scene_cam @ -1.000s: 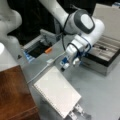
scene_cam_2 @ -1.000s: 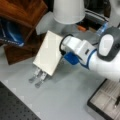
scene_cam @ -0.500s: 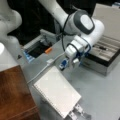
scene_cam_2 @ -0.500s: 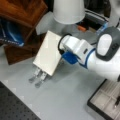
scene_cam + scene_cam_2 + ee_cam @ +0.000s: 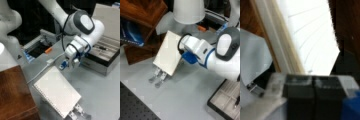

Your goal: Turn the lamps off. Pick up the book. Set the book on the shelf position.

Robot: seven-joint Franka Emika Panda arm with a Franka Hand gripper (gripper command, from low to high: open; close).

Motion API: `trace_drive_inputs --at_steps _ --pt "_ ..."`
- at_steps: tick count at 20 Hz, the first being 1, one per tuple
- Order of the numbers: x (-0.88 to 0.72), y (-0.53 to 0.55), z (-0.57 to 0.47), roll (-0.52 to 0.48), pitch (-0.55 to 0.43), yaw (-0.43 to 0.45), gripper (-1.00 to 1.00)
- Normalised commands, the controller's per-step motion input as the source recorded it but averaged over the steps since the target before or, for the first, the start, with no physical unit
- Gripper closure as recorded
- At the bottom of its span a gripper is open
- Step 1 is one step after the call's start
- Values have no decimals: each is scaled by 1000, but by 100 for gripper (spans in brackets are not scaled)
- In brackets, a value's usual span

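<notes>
**Front views.** In a front view, the gripper is positioned at the far edge of the book. The book is at rest over the grey tabletop, with a shadow beneath it. Thin silver strips are seen at its near end. The shelf position lies just beside the book, toward the view's left. Compared with one second ago, almost no displacement of arm or book is detected, so the book is judged to be not yet picked up. In a front view from the opposite side, the gripper is close to the book at its long edge, below a white lamp shade. Whether the lamp is lit cannot be determined.

**Wrist view.** The two dark fingers are drawn together at the edge of the book. The gripper appears to be shut just short of the book, though the gap itself is blurred. Brown wood is visible behind the book.

**Markings.** No brand, label or legible writing is found in any view.
</notes>
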Motion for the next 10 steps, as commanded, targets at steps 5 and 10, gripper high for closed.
trace_drive_inputs --at_steps 5,10 --pt "360 128 -188 -327 -130 -172 -100" --pt "332 115 -191 -319 -107 -161 -100"
